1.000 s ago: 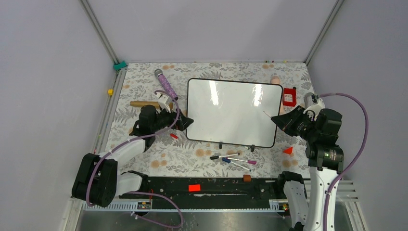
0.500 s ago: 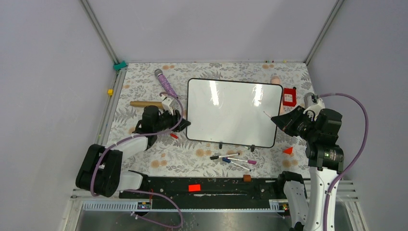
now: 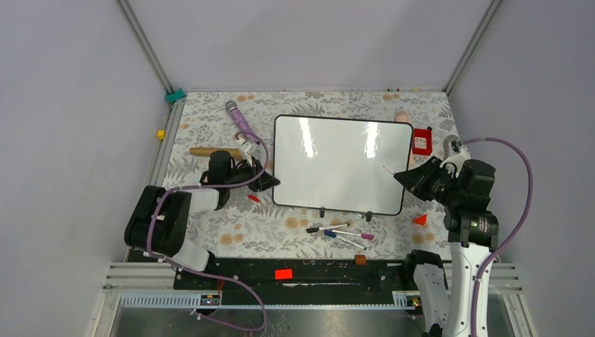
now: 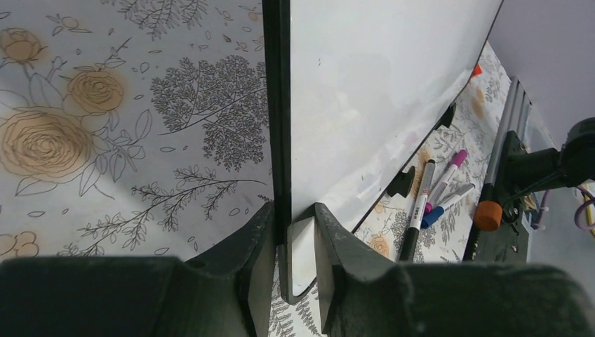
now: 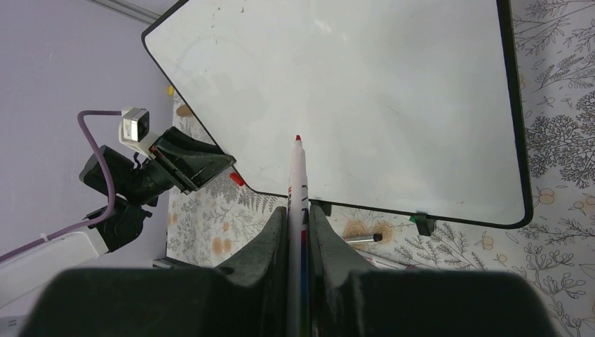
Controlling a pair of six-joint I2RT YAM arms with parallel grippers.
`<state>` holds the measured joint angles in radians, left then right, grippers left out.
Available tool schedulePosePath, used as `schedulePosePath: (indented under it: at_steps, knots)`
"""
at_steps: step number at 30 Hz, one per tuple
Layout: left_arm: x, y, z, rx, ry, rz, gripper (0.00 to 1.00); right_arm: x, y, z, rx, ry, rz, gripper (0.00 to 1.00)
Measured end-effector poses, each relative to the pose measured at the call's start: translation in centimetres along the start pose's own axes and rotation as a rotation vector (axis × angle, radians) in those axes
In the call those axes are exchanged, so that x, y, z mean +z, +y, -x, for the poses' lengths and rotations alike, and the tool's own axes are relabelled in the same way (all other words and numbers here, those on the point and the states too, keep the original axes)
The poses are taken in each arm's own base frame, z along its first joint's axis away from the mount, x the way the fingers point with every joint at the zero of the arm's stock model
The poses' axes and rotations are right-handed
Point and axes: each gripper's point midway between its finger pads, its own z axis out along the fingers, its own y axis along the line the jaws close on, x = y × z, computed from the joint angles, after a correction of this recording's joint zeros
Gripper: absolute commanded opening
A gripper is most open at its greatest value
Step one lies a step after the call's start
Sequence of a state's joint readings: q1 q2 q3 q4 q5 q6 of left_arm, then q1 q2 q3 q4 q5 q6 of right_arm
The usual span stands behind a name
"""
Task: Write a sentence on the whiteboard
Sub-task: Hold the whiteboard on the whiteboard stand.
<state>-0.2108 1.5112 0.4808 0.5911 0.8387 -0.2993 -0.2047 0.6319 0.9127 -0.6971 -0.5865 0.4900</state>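
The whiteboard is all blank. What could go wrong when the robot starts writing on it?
The left gripper is closing on only the thin black frame near one corner of the large glossy white whiteboard between its jaws, so the board might swivel when pressed. The slim white red-tipped marker in the right gripper could slip or tilt, making wobbly letters.

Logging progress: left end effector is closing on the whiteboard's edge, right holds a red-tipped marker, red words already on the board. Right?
No: the whiteboard is blank, per the right wrist view. The left end effector is closing on its edge, and the right end effector holds the red-tipped marker.
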Motion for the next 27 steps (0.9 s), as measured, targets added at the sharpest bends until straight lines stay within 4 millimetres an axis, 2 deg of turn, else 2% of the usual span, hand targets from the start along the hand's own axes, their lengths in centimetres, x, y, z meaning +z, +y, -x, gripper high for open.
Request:
schedulePosePath:
  at_steps: [6, 10, 13, 18, 24, 27]
  knots:
    - [1.0, -0.4, 0.0, 0.017, 0.061, -0.108, 0.17, 0.2, -0.3, -0.3, 0.006, 0.008, -0.005, 0.00]
    - [1.2, -1.5, -0.4, 0.023, 0.098, -0.228, 0.00, 0.2, -0.3, -0.3, 0.006, 0.008, -0.005, 0.00]
    - [0.7, -2.7, -0.7, 0.046, 0.090, -0.309, 0.00, 0.2, -0.3, -0.3, 0.006, 0.008, -0.004, 0.00]
    - [-0.5, -3.6, -2.2, 0.036, 0.020, -0.333, 0.00, 0.2, -0.3, -0.3, 0.006, 0.009, -0.004, 0.00]
    - [-0.4, -2.6, -2.1, -0.085, 0.003, -0.366, 0.00, 0.3, -0.3, -0.2, 0.003, 0.008, -0.001, 0.00]
    - [-0.8, -2.6, -1.6, -0.081, -0.015, -0.371, 0.00, 0.3, -0.2, -0.3, 0.002, 0.010, 0.001, 0.00]
